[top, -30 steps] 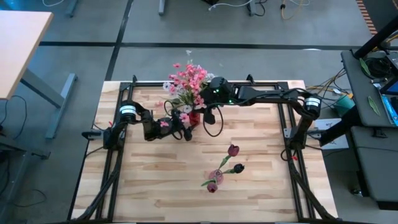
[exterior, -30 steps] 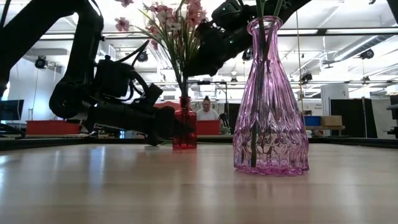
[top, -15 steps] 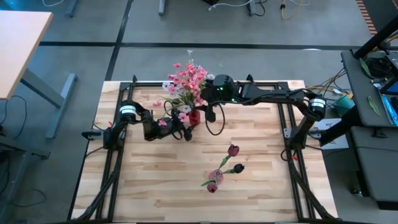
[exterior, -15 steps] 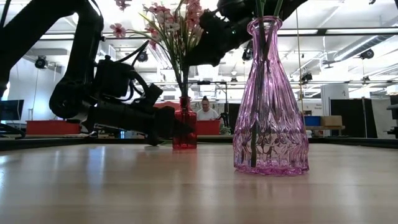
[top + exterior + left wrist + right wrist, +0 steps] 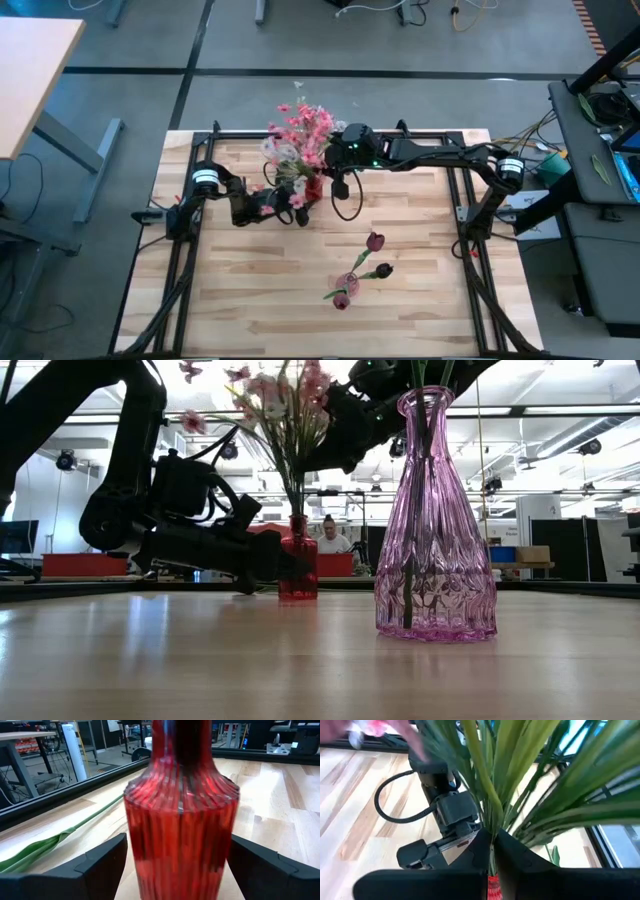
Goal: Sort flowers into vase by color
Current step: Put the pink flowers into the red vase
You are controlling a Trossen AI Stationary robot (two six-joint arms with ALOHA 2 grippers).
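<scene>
A small red vase stands on the table left of centre, between the fingers of my left gripper. A bunch of pink flowers rises from it, their green stems fanning out above my right gripper, which is shut on them over the vase's neck. Nearer the front stands a tall pink vase by its base, with dark red buds on stems that stick into it. My left gripper pinches the red vase's ribbed body between its two fingers, one on each side. The fingers come in level from the table's left. The vase stands upright with its base on the table. My right gripper pinches the pink flowers' bundled green stems between its shut fingers, just above the red vase's neck. It comes slanting down from the table's far right. The stems' lower ends sit in the vase and the blossoms spread above the fingers.
A long green leaf lies on the table beside the red vase, near the black frame rail at the far edge. Bare wood stretches in front of the vases. A person sits in the room behind.
The pink blossoms have swayed a little toward the table's far left while the stems stay in the red vase. The red vase, the pink vase and my left gripper have kept still.
</scene>
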